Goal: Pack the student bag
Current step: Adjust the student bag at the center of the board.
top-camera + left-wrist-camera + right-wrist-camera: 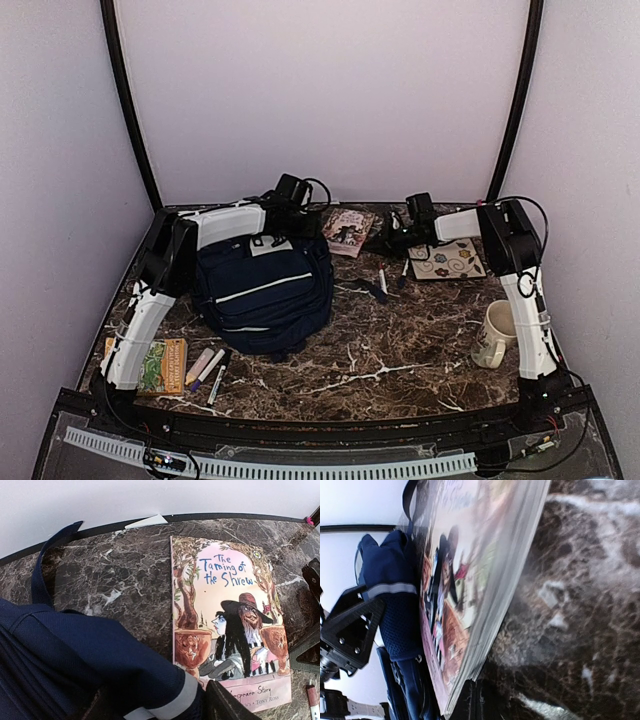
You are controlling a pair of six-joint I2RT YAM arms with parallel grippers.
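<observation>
At twelve o'clock, the left pincer is part open at the navy-blue fabric student bag; the pink paperback book lies unpacked beside it; the right pincer is shut.

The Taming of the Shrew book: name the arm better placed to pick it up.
Right. The right gripper sits at the book's edge, while the left gripper is part open at the student bag's top fabric.
</observation>
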